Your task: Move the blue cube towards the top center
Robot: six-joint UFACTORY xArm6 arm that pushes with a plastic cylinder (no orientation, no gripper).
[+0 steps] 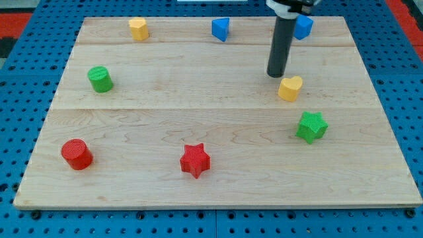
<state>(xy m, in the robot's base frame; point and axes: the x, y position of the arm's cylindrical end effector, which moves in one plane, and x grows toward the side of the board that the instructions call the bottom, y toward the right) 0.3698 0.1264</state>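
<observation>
Blue cube [303, 26] hugs the board's top edge, my tip [275, 75] below; no jaws visible.

You'll find the blue cube [303, 26] at the board's top edge, toward the view's right, resting flat on the wood. Only part of it shows: the dark rod crosses in front of its left side, so its exact outline is hard to tell. What's visible looks like a solid blue block with one corner pointing right.
</observation>
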